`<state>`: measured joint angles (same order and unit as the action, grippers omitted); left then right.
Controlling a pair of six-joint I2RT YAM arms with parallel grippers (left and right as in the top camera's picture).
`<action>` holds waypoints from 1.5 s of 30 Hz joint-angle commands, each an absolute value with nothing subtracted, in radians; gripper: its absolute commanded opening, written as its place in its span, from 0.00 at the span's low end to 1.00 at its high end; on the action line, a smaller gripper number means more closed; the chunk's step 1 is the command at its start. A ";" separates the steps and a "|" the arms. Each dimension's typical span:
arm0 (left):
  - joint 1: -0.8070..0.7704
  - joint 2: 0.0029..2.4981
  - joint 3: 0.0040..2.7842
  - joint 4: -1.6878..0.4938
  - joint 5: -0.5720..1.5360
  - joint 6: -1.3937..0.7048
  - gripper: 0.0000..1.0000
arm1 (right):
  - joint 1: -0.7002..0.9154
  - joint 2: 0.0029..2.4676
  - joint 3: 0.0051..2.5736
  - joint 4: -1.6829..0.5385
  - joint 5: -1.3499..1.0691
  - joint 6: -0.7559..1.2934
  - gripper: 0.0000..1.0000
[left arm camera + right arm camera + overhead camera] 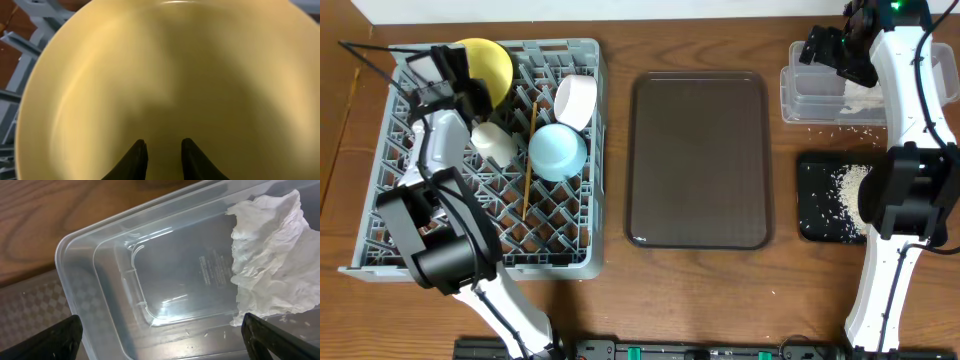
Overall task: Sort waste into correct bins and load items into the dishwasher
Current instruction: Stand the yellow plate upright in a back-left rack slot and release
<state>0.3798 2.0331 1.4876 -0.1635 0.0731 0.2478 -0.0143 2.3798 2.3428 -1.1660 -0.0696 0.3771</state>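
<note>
While the left claw (164,146) points at the face of the one pale yellow plate (492,60), its two fingers narrowly apart, we cannot tell whether it grasps anything. The plate sits in the far left part of the grey rack (555,228). In that rack we also count two bowls, a white bowl (576,100) tipped at the far right and a light blue bowl (558,152) just nearer. One small white cup (492,140) and the wooden chopsticks (528,165) lie left of the blue bowl. One brown serving tray (698,160) lies in the middle. At right we count two bins: the clear tub (100,280), far, holding one crumpled napkin (270,255), and the black tray (815,200), near, holding rice scraps (848,185). The right claw (165,345) hovers over the tub, released, jaws wide.
</note>
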 commanded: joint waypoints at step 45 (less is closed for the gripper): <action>0.217 1.956 1.471 -0.261 0.057 0.255 0.35 | -0.006 2.368 2.360 -1.167 -0.057 0.361 0.99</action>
<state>0.2264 2.0201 1.4822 -0.2428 0.0158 0.3012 -0.0143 2.3798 2.3428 -1.1660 -0.0696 0.3771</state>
